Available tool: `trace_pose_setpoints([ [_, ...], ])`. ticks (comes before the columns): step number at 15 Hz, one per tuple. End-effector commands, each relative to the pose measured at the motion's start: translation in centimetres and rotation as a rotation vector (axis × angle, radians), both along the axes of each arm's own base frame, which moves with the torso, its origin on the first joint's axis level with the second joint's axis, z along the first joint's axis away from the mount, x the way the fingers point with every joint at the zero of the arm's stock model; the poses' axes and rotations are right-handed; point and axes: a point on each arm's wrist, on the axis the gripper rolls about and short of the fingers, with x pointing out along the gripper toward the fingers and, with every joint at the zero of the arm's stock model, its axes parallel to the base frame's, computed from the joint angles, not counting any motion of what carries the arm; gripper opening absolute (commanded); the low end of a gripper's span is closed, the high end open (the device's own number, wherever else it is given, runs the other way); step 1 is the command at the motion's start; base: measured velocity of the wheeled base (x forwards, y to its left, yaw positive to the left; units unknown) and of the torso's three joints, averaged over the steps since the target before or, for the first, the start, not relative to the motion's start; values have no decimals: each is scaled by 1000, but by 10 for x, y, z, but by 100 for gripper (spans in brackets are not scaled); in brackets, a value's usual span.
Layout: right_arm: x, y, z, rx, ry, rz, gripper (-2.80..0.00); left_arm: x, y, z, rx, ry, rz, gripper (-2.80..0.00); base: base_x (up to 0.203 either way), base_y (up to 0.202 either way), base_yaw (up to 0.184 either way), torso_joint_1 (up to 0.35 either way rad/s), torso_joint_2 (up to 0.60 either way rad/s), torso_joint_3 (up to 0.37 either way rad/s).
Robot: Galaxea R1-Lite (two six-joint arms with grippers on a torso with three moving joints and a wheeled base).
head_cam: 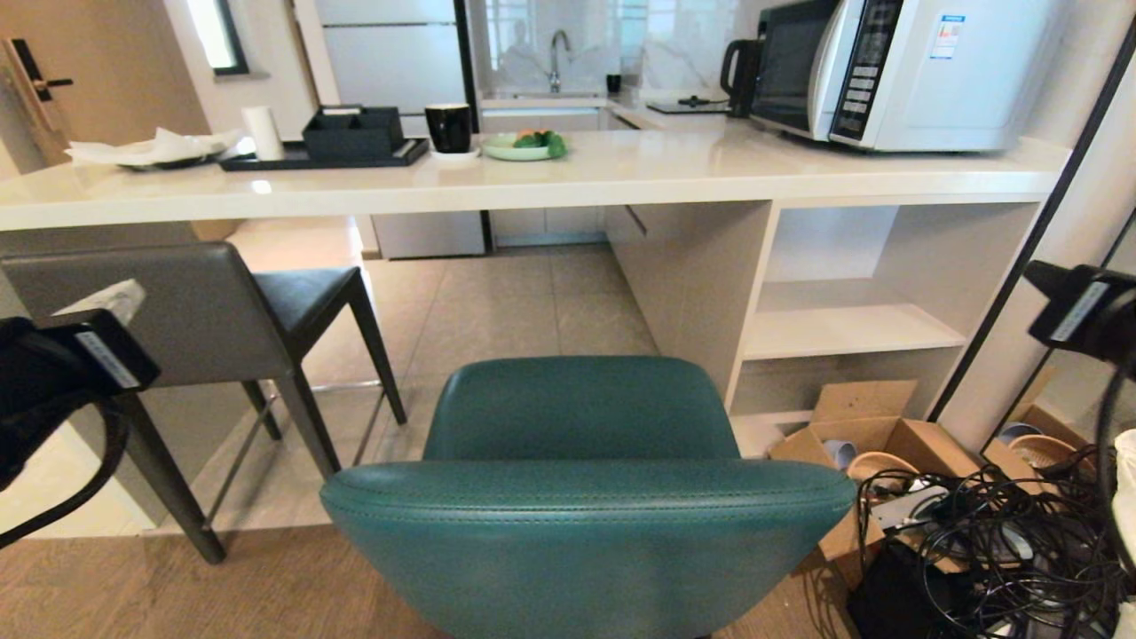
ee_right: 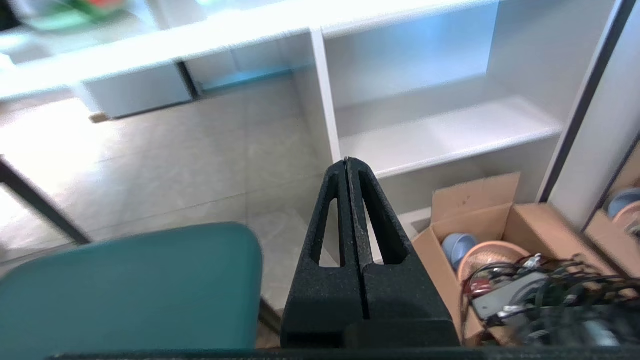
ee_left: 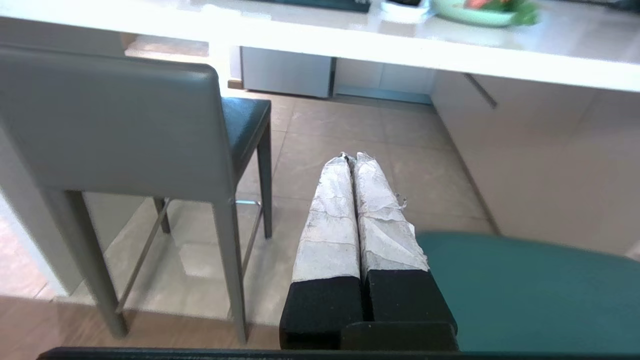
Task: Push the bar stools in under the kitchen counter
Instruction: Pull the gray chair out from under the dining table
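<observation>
White counter (head_cam: 532, 182) ahead, teal stool (head_cam: 581, 497) squarely before it. Both claws, left (ee_left: 351, 159) and right (ee_right: 346, 161), pressed closed, empty: best push its back evenly from both sides.

Both end effectors (ee_left: 351, 160) (ee_right: 347, 162) closed, raised

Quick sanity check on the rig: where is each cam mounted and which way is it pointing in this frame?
Head: on the head, facing forward and down at the kitchen counter, teal stool centred, grey stool left; both arms at the frame edges.
Left wrist: behind the shut left hand, toward the grey stool and counter underside.
Right wrist: behind the shut right hand, toward the shelf cubbies and cardboard box.
Shared: all three show the teal stool.
</observation>
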Motion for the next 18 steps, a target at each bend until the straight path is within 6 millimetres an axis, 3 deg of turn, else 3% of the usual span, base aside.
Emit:
trace_pose_setpoints([
  [1, -67, -7, 31, 3, -113, 25, -280, -66, 10, 20, -8, -59, 18, -280, 0, 0, 0, 0, 0, 0],
  [5, -149, -15, 38, -113, -195, 84, -280, -141, 18, 14, -2, -95, 65, -280, 0, 0, 0, 0, 0, 0],
  [9, -220, -21, 18, -172, -200, 51, -280, -200, 18, -6, 22, -128, 86, -280, 0, 0, 0, 0, 0, 0],
  [11, -244, -21, 4, -184, -191, 16, -280, -222, 18, -21, 28, -125, 90, -280, 0, 0, 0, 0, 0, 0],
  [14, -270, -19, -28, -210, -148, -11, -280, -243, 18, -57, 50, -75, 95, -280, 0, 0, 0, 0, 0, 0],
  [16, -279, -18, -59, -231, -116, -14, -280, -233, 19, -83, 64, 7, 93, -280, 0, 0, 0, 0, 0, 0],
  [18, -267, -18, -95, -231, -41, -1, -280, -216, 18, -104, 77, 58, 77, -280, 0, 0, 0, 0, 0, 0],
])
